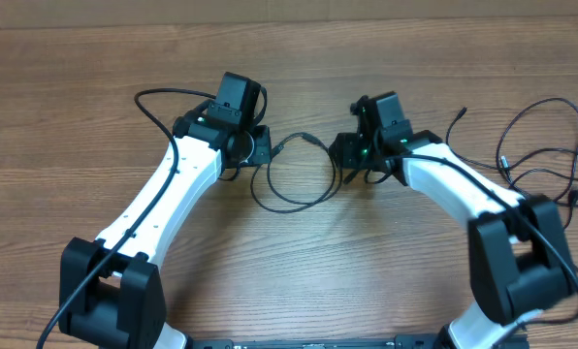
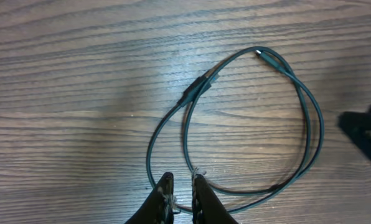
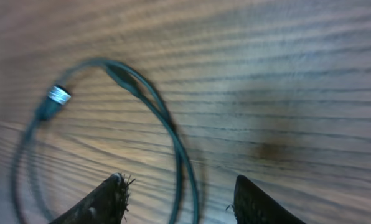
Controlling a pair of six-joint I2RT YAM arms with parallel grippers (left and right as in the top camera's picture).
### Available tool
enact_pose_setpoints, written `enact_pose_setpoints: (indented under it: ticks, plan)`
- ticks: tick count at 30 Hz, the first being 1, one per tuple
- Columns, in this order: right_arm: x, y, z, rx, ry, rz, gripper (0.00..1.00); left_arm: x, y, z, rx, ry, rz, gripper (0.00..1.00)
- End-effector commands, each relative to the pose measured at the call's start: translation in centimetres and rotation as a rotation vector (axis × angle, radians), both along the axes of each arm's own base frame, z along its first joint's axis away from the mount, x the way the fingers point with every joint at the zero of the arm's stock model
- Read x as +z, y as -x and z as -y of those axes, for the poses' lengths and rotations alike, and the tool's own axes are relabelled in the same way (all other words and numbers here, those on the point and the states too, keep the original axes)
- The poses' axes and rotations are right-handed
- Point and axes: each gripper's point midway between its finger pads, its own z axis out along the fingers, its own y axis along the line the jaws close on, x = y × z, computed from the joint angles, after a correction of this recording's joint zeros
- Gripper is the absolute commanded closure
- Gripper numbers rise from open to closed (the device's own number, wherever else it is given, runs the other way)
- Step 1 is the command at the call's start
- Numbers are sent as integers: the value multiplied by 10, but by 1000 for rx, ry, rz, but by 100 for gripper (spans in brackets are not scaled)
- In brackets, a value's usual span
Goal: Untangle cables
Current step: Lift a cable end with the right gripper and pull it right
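A thin black cable (image 1: 299, 202) lies in a loose double loop on the wooden table between my two arms. In the left wrist view the loop (image 2: 310, 124) has a thicker joint and a plug end at the far side. My left gripper (image 1: 260, 150) sits at the loop's left edge. Its fingers (image 2: 182, 186) are nearly closed, with nothing held between them. My right gripper (image 1: 342, 160) is at the loop's right edge. It is open (image 3: 180, 186), with the cable (image 3: 173, 134) running on the table between its fingers. A metal-tipped plug (image 3: 58, 94) lies ahead to the left.
More thin black cables (image 1: 536, 155) lie in loose loops at the right of the table, beside my right arm, with small plug ends. The left arm's own thicker cable (image 1: 158, 97) arcs behind it. The table is bare wood (image 1: 76, 116).
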Motion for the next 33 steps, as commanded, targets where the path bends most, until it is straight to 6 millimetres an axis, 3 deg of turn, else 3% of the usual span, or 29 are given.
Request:
enact_pose_setpoints:
  ticks: [1, 4, 10, 17, 20, 24, 30, 33]
  plan:
    - [-18, 3, -4, 31, 4, -20, 46, 2, -7, -16, 50, -87, 29, 89]
    - [-31, 2, -4, 59, 21, -25, 50, 1, -7, -40, 120, -201, 40, 89]
    - [-48, 10, -10, 90, 40, -62, 59, 1, -7, -40, 130, -199, 39, 89]
    - [-50, 17, -18, 114, 44, -74, 96, 0, -5, -41, 129, -203, 29, 89]
    - [-49, 21, -16, 85, 40, -100, 96, -1, -3, -40, 126, -199, 22, 89]
    - [-22, 16, -11, 25, 2, -76, 96, -1, -2, -38, 120, -188, 16, 89]
    - [54, 18, -19, 56, -85, 14, 96, -1, -2, -38, 120, -185, 16, 89]
    - [82, 21, -17, 55, -101, 68, 96, -2, -2, -38, 120, -186, 15, 89]
